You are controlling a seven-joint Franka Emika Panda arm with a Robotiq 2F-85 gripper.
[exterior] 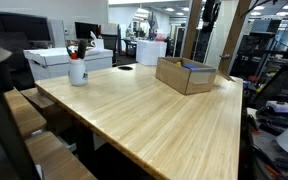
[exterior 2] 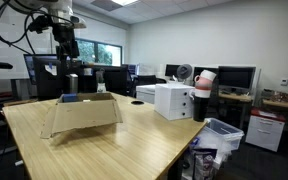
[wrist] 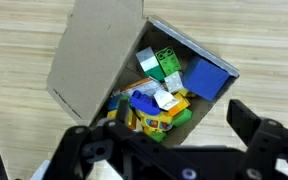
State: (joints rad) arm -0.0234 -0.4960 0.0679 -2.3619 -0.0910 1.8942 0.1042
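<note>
Hanging directly over the cardboard box (exterior 2: pixel 84 113), the gripper (exterior 2: pixel 66 47) is listed with its jaws spread wide and nothing between them; in the wrist view both dark fingers (wrist: pixel 256 125) frame the box from above without touching it. Item one, the cardboard box: brown, open at the top, one flap (wrist: pixel 94 50) folded outward and down, standing on the wooden table (exterior: pixel 134 120) toward its far end in both exterior views. Contents, seen from the wrist view: a green block (wrist: pixel 165 62) near the upper side, a blue block (wrist: pixel 210 80) against the adjoining wall, a yellow toy (wrist: pixel 156 120) at the lower corner, and further small coloured pieces packed between them, too jumbled to tell apart. Item two, a white mug (exterior: pixel 77 70): upright near a far corner of the table, holding pens or similar sticks, well apart from the box. Item three, a dark round cable grommet: set into the tabletop between mug and box, touching neither. Surroundings, in an exterior view: a white case (exterior 2: pixel 172 100) on the same table, a small fan (exterior 2: pixel 184 72) behind it, and a plastic bin (exterior 2: pixel 222 135) on the floor beside the table's edge.
</note>
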